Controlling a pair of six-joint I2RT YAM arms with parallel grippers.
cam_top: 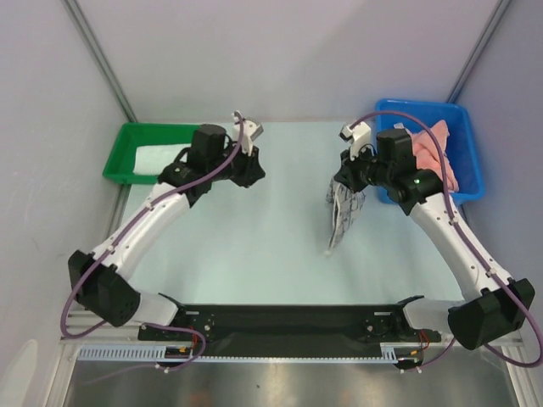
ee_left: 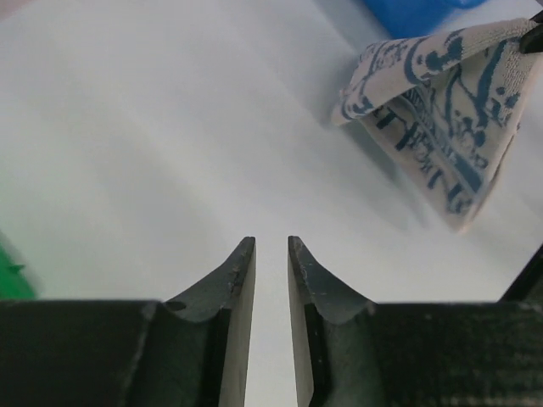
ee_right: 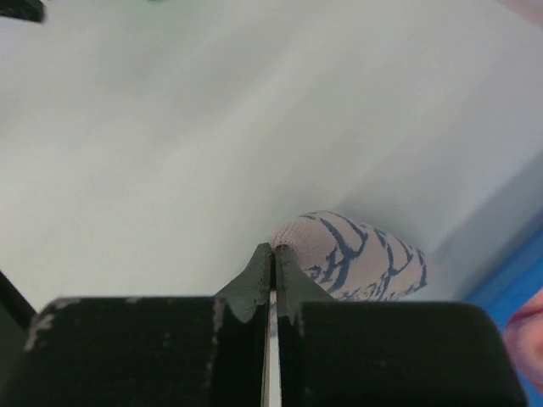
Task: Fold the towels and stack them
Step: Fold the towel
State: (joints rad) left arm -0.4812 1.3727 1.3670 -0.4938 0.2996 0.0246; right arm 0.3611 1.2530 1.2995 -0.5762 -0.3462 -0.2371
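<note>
Laying-out step: right pincer (ee_right: 272, 248) clamped on patterned towel (cam_top: 344, 212), dangling at 3 o'clock; left pincer (ee_left: 271, 242) barely parted, empty. Next: catch a free corner.

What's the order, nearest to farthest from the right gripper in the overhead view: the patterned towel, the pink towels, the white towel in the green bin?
1. The patterned towel: hanging from the right gripper itself, over mid-table.
2. The pink towels: in the blue bin, just to the gripper's right.
3. The white towel: in the green bin, far across on the left side.
</note>
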